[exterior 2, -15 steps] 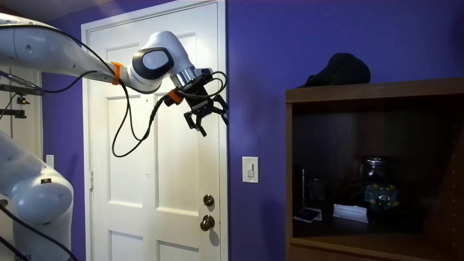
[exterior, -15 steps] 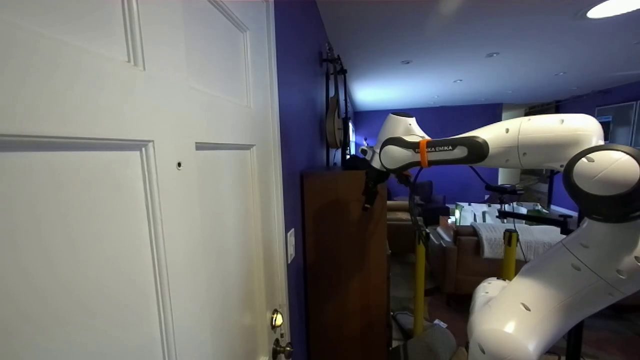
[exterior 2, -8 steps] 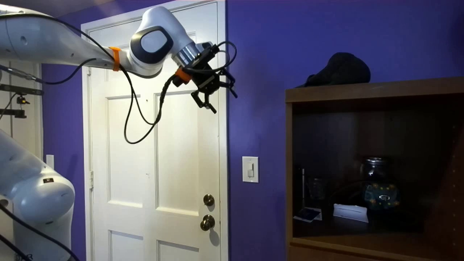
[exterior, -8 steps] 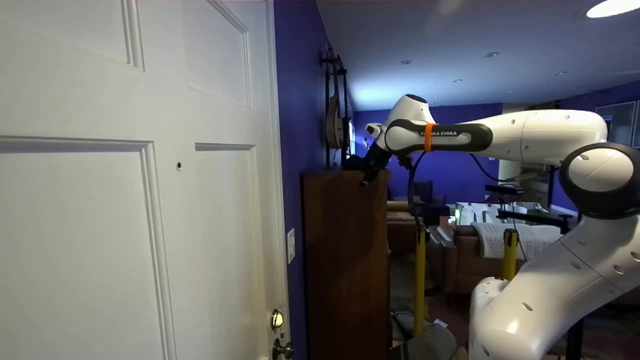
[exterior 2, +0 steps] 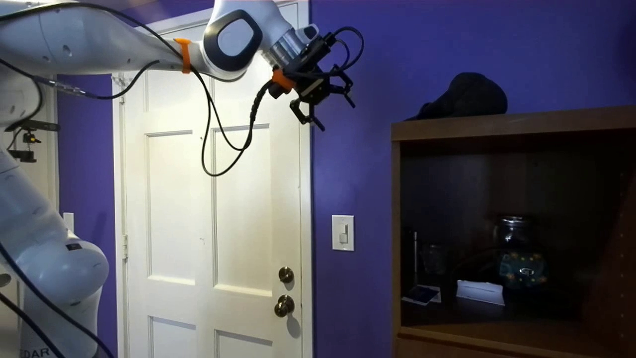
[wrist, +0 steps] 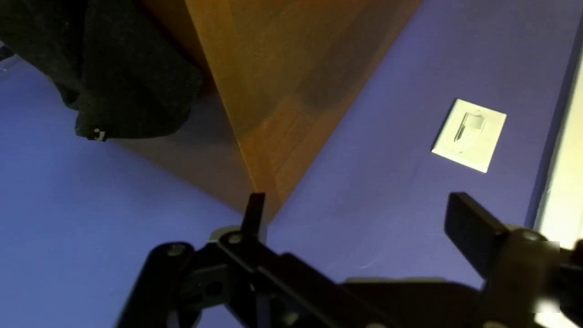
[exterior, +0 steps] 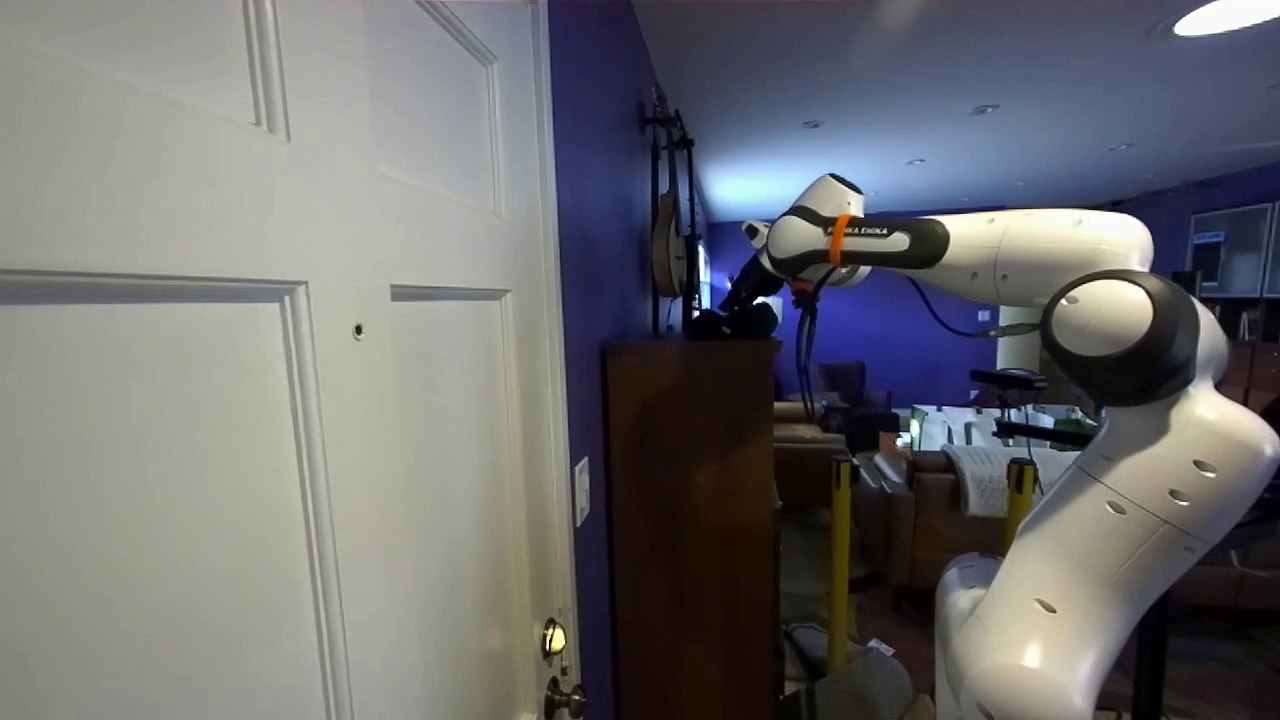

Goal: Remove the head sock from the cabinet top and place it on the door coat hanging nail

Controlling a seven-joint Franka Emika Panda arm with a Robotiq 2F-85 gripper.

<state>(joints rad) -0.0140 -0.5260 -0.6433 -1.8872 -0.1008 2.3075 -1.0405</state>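
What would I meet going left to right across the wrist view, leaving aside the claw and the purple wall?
Black head sock → wooden cabinet side → light switch → white door frame at the right edge.

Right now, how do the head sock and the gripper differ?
The head sock is a rounded lump of cloth; the gripper has stiff, jointed fingers. The head sock rests on the cabinet top; the gripper hangs in the air, apart from it. The head sock lies bunched up; the gripper is spread open, holding nothing. Both look black in the exterior views.
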